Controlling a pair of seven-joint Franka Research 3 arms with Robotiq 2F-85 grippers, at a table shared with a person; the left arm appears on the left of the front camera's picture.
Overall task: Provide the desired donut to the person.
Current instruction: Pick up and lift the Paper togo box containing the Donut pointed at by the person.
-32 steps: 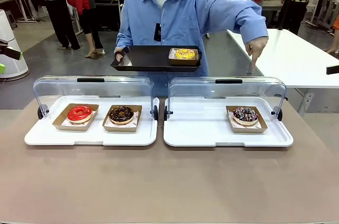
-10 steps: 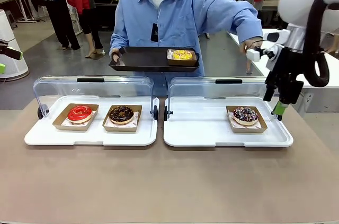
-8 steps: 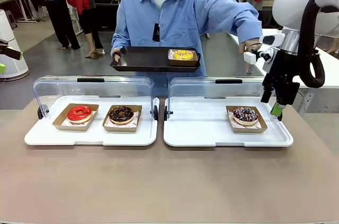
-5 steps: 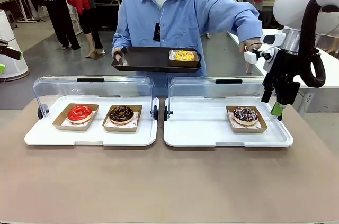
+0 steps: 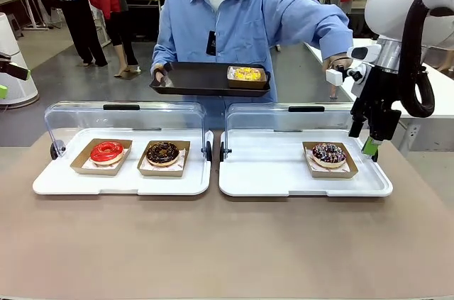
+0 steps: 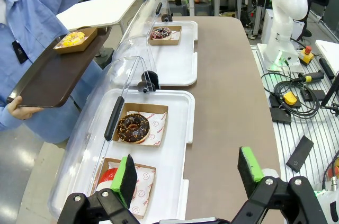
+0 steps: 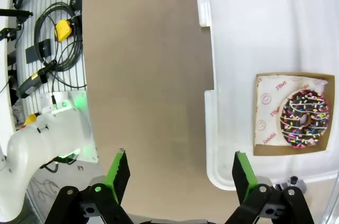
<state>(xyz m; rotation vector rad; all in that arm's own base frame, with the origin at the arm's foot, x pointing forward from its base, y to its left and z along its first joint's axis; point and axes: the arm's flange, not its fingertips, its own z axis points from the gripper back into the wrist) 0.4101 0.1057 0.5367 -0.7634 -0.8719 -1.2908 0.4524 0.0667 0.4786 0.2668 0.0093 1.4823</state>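
Note:
The person point(image 5: 234, 23) in a light blue shirt holds a black tray point(image 5: 198, 79) carrying a yellow donut point(image 5: 247, 73); the other hand point(image 5: 339, 64) hovers by my right arm. A sprinkled chocolate donut point(image 5: 328, 153) sits in a cardboard holder on the right white tray point(image 5: 284, 172). My right gripper point(image 5: 362, 140) hangs open just right of it, above the tray's edge. From the right wrist, that donut point(image 7: 303, 119) lies off to the side of my open right gripper point(image 7: 180, 168). My left gripper point(image 6: 188, 173) is open and holds nothing, back at the table's left end.
A red donut point(image 5: 107, 151) and a plain chocolate donut point(image 5: 163, 152) sit on the left white tray point(image 5: 120, 181). Both trays have clear lids point(image 5: 124, 119) swung up at the back. Cables and boxes point(image 6: 291, 102) lie beside the table. Bystanders stand far behind.
The person's hand is still pointing toward the sprinkled donut, and my right arm has come in beside it. Over the last second it has barely moved.

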